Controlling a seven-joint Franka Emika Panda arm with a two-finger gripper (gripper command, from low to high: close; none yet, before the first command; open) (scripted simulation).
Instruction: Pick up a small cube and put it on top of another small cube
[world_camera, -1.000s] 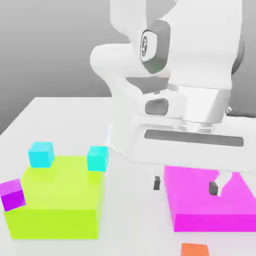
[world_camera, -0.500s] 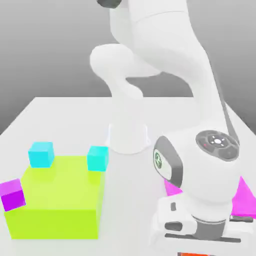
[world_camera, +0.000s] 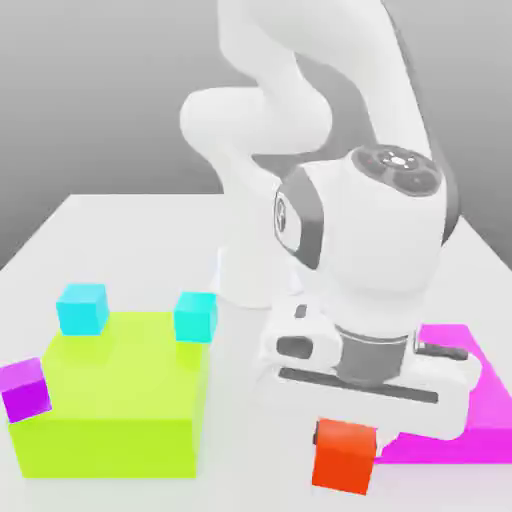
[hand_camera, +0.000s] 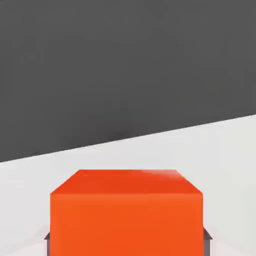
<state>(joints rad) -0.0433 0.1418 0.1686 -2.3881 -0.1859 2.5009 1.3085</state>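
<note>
The small orange-red cube (world_camera: 344, 458) hangs under the white hand near the front of the table, and my gripper (world_camera: 347, 440) is shut on it. In the hand view the same cube (hand_camera: 127, 215) sits between my gripper's (hand_camera: 127, 239) dark fingertips (hand_camera: 47, 237), one against each side face. Two small cyan cubes stand at the exterior view's left. One cyan cube (world_camera: 82, 308) is at the lime block's back left corner, the other cyan cube (world_camera: 196, 316) at its back right corner. Both are well to the left of the held cube.
A large lime block (world_camera: 115, 400) fills the front left, with a small purple cube (world_camera: 25, 390) against its left side. A flat magenta block (world_camera: 450, 440) lies behind and right of the hand. The arm's white base (world_camera: 245, 270) stands at the back centre.
The hand came down over the orange-red cube at the front edge, its jaws closed on it, and the cube now sits higher and further left than before.
</note>
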